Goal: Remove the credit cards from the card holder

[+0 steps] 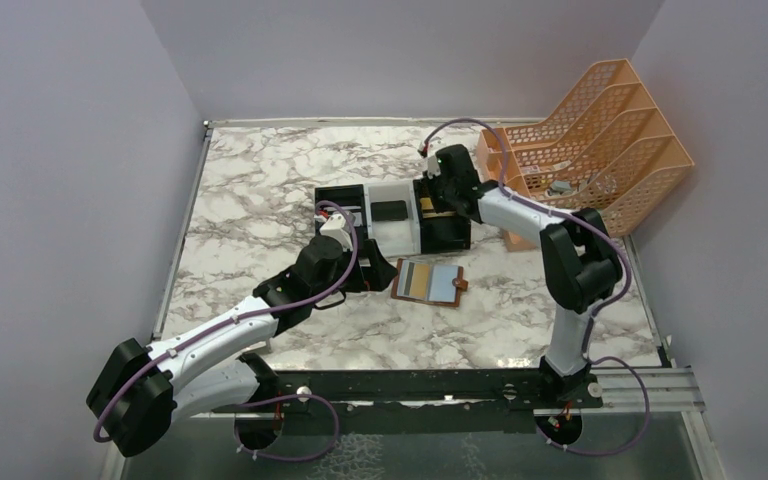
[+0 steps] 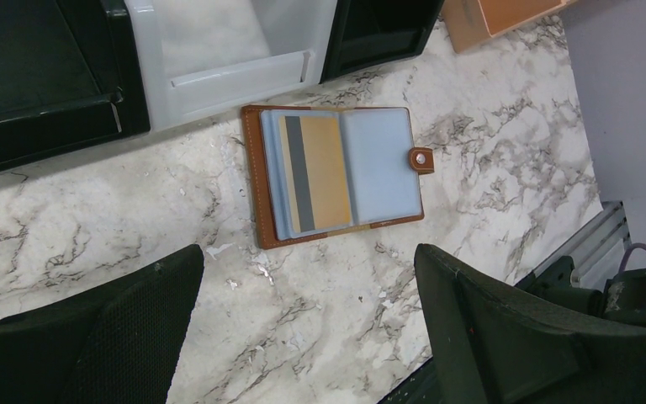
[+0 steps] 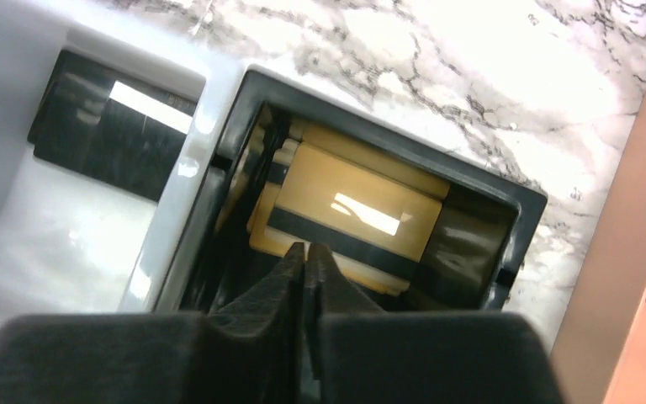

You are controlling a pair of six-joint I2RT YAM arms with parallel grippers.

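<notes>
looking from the top view, the left tool [image 1: 380, 275] is mostly hidden under its own wrist, so its gap cannot be read here. the right tool [image 1: 438, 200] dips into the right black bay of the tray [image 1: 400, 240], tips out of sight. the marble worktop [image 1: 260, 200] sits between plain pale walls [image 1: 60, 150], with an orange rack [image 1: 590, 140] at the far right. the card holder [image 1: 428, 283] lies open just in front of the tray, beside the left tool.

the left wrist view cuts the tray off at the top edge. the holder lies flat on the marble, a gold card [image 2: 315, 172] with a grey stripe in its left side. the left tool's fingers [image 2: 109, 337] stand wide apart and hold nothing.

in the right wrist view the bay's corners are dark. gold cards [image 3: 353, 198] with dark stripes lie in the black bay, a dark card [image 3: 101, 135] in the white one. the right tool's fingers are pressed together just over the gold cards; whether they touch cannot be told.
</notes>
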